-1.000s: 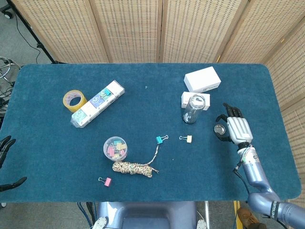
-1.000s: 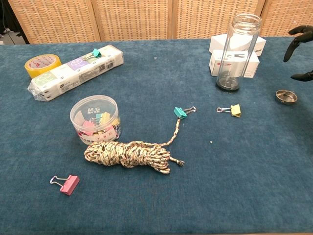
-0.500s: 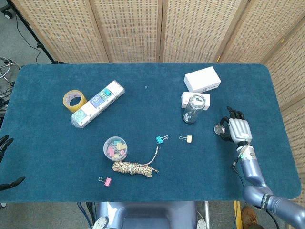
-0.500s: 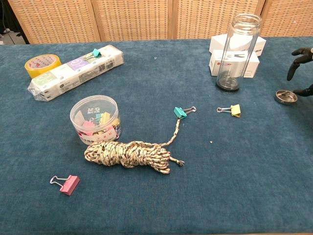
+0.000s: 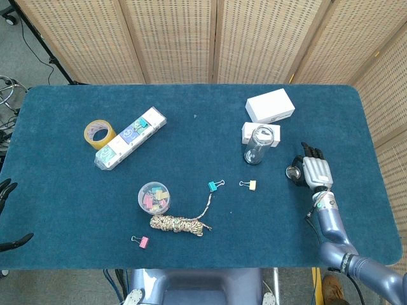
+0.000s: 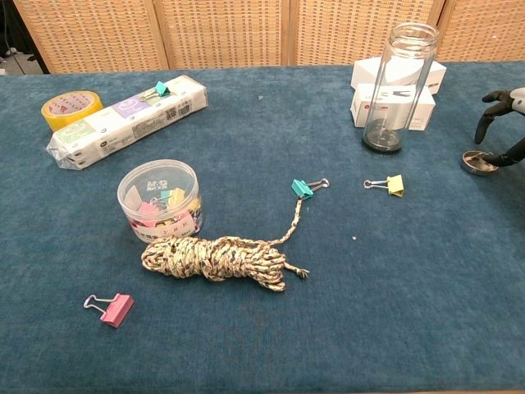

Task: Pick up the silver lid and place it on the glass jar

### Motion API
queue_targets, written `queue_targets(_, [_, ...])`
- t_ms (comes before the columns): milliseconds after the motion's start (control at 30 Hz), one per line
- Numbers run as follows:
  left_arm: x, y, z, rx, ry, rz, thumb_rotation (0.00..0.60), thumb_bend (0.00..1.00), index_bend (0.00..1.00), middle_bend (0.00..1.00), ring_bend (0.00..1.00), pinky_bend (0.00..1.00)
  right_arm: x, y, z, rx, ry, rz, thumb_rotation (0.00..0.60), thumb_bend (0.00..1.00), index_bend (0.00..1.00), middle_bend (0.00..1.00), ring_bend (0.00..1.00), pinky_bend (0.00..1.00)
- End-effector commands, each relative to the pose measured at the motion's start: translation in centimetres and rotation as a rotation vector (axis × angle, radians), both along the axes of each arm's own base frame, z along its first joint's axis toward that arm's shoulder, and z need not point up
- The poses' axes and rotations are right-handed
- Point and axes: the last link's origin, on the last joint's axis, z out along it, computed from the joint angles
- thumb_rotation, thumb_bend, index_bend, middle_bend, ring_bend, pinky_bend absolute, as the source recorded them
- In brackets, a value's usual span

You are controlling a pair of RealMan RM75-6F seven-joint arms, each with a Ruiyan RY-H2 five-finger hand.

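Observation:
The silver lid (image 5: 292, 171) (image 6: 479, 162) lies flat on the blue table, right of the glass jar (image 5: 257, 145) (image 6: 398, 86). The jar stands upright with its mouth uncovered, in front of two white boxes. My right hand (image 5: 315, 171) (image 6: 502, 125) is low at the lid's right side, fingers apart and arched over it. Its thumb reaches the lid's right rim in the chest view, and the lid still rests on the cloth. My left hand (image 5: 6, 190) shows only as dark spread fingers over the table's left end, holding nothing.
Two white boxes (image 5: 269, 105) (image 6: 394, 105) sit behind the jar. A yellow clip (image 6: 393, 184), a teal clip (image 6: 303, 188), a rope coil (image 6: 215, 258), a tub of clips (image 6: 159, 199), a pink clip (image 6: 115, 309), a tissue pack (image 6: 123, 120) and tape (image 6: 70, 107) lie leftward.
My right hand has come down and in toward the lid, from above it to table level beside it. The lid has not moved. The left hand has barely shifted.

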Motion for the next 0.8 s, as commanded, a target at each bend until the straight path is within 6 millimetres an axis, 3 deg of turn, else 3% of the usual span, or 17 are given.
queue_targets(33, [0.0, 0.0, 0.0, 0.005, 0.001, 0.001, 0.600, 0.00, 0.00, 0.00, 0.00, 0.00, -0.1, -0.2, -0.4, 0.005, -0.003, -0.005, 0.600, 0.37, 0.45, 0.00, 0.00, 0.00])
queue_targets(800, [0.0, 0.3, -0.3, 0.010, 0.010, 0.017, 0.600, 0.00, 0.00, 0.00, 0.00, 0.00, -1.3, -0.8, -1.0, -0.001, -0.024, -0.025, 0.600, 0.44, 0.53, 0.00, 0.00, 0.00])
